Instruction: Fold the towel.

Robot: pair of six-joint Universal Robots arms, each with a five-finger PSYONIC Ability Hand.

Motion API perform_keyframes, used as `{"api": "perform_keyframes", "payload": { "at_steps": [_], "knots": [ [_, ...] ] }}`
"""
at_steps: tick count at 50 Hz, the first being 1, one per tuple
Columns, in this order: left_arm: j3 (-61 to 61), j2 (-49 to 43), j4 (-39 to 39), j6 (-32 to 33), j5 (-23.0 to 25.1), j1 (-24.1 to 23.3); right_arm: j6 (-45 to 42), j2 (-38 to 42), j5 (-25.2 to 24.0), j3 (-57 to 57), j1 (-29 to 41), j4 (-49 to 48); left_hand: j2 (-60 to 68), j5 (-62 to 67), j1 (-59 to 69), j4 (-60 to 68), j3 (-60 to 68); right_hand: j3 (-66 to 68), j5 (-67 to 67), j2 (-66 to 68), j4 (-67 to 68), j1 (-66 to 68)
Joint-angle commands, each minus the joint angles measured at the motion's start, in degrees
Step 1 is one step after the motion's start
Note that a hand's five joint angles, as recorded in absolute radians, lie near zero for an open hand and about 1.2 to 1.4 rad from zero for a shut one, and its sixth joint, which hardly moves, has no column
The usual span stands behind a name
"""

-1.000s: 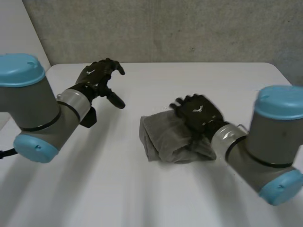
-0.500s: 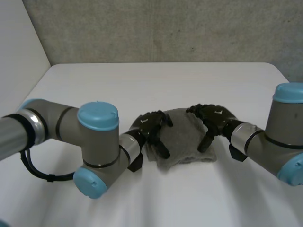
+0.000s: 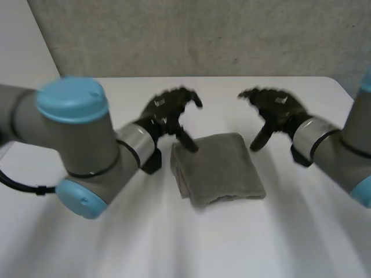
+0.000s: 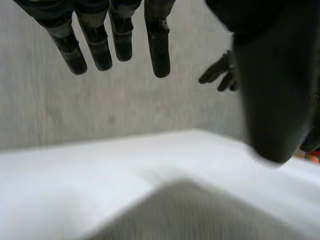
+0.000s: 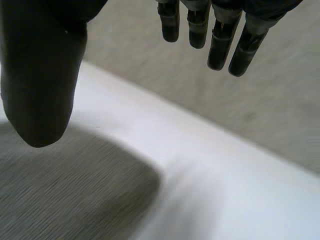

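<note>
Towel (image 3: 219, 168) lies folded between left hand (image 3: 167, 109) and right hand (image 3: 277, 107), their fingers (image 4: 159, 47) loosely spread, holding nothing.

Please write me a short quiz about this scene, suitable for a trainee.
1. True or false: the left hand grips the towel.
2. The right hand is: A) pressing the towel's middle; B) open, near the towel's far right corner; C) holding a cup.
3. Fill in: the folded towel lies on the white ____.
Key: 1 false, the left hand is open; 2 B; 3 table.
</note>
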Motion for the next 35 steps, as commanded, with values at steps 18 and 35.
{"api": "perform_keyframes", "payload": {
  "at_steps": [18, 35],
  "knots": [
    [1.8, 11.6, -8.9, 8.8, -6.0, 14.3, -4.7, -7.2, 21.2, -7.2, -0.4, 0.6, 17.2, 18.5, 16.6, 16.5, 17.1, -3.3, -3.0, -3.3, -3.9, -2.5],
    [4.2, 11.9, -14.0, 10.7, -5.9, 17.3, -2.5, -7.2, 15.6, -8.1, -0.8, 5.9, 22.0, 23.3, 21.5, 21.4, 21.9, -3.3, -3.0, -3.3, -3.9, -2.5]
  ]
}}
